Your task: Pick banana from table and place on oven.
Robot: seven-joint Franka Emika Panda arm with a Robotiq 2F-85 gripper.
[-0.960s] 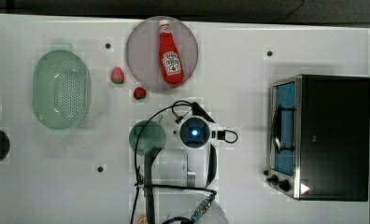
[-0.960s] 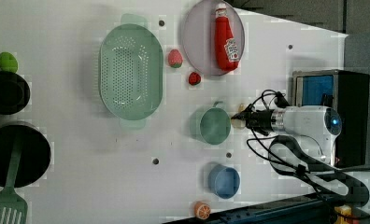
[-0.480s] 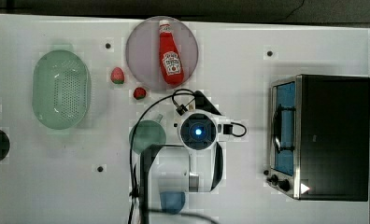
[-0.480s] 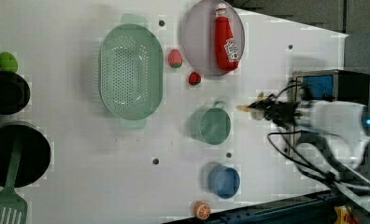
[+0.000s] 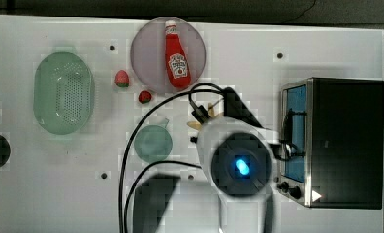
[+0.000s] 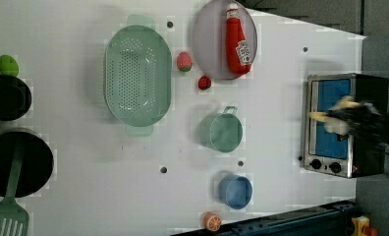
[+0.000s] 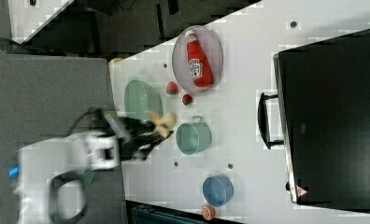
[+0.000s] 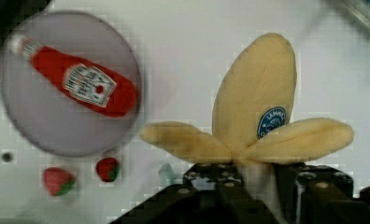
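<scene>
While the banana (image 8: 258, 121) is pinched at its lower end between the black fingers (image 8: 309, 191) of the gripper (image 8: 255, 186), it is held clear of the table (image 5: 44, 194), as the wrist view shows: two peel flaps are splayed sideways just above the fingers, and the cream body with a round blue sticker stands up between them. In the left view the banana (image 6: 337, 115) and the gripper (image 6: 352, 120) are seen in front of the blue glass door of the oven (image 6: 347, 125), with the peel tips pointing toward nine o'clock. In the top view the banana (image 5: 207, 116) is glimpsed at eleven o'clock from the white arm (image 5: 236, 165) and is partly hidden by it; the oven (image 5: 345, 141) lies at three o'clock from the arm. In the right view the banana (image 7: 162, 123) is carried at the tip of the gripper (image 7: 145, 133), at nine o'clock from the teal cup (image 7: 192, 137).

On the table, a ketchup bottle (image 5: 176, 60) lies on a grey plate (image 5: 146, 53), at twelve o'clock from the cup (image 5: 153, 143) in the top view. Two strawberries (image 5: 122, 78) are seen just beside the plate's rim, and a green colander (image 5: 64, 92) rests at nine o'clock from them. In the left view a blue bowl (image 6: 235, 191) is placed at six o'clock from the cup, with an orange slice (image 6: 212, 221) near it at the table's edge. The oven's black top (image 7: 332, 116) is seen bare in the right view.
</scene>
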